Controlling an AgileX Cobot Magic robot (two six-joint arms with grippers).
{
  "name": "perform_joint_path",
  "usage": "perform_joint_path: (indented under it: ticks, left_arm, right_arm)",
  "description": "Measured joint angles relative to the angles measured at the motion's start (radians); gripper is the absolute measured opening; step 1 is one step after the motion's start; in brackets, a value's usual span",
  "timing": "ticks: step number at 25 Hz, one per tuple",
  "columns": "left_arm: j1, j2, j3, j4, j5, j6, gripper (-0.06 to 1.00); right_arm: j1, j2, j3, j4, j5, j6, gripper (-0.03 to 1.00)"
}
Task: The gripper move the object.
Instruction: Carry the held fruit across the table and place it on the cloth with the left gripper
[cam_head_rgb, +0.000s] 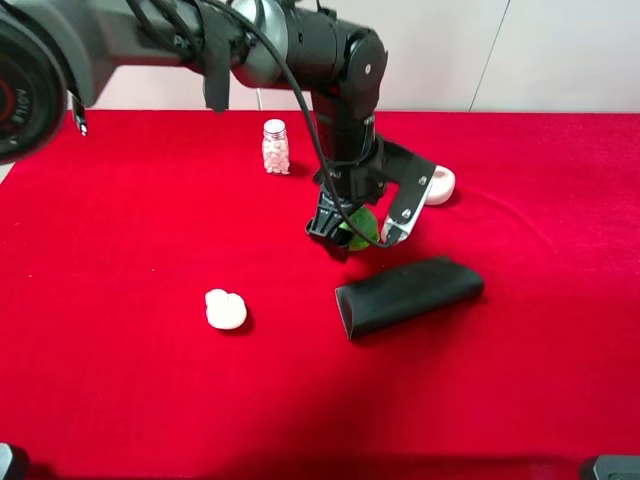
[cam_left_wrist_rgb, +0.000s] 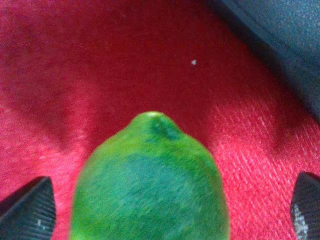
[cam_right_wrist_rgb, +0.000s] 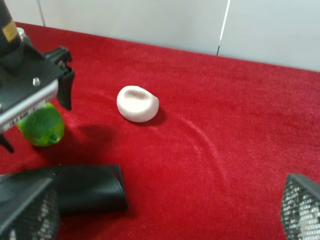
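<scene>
The left hand (cam_left_wrist_rgb: 165, 212) stands open, its fingers (cam_left_wrist_rgb: 27, 212) clear of the green lime (cam_left_wrist_rgb: 150, 185) lying between them on the red bench (cam_head_rgb: 120, 250), just beside a dark rolled pouch (cam_head_rgb: 408, 294). The right hand (cam_right_wrist_rgb: 162, 212) gapes wide too, holding nothing.

Right gripper (cam_right_wrist_rgb: 165, 212): jaws stand wide apart over the red cloth (cam_right_wrist_rgb: 225, 135). A black pouch (cam_right_wrist_rgb: 85, 192) lies just beside one jaw. Farther ahead sits a white lump (cam_right_wrist_rgb: 137, 103). Off to one side, a lime (cam_right_wrist_rgb: 47, 131) rests beneath the left gripper (cam_right_wrist_rgb: 36, 120), between its jaws; contact cannot be confirmed.
</scene>
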Motion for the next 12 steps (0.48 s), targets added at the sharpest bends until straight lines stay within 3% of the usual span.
perform_joint_path:
  ticks: [12]
  left_arm:
    - [0.017, -0.147, -0.016, 0.005, 0.085, -0.086, 0.91]
  right_arm:
    - [0.0, 0.0, 0.0, 0.003, 0.0, 0.0, 0.69]
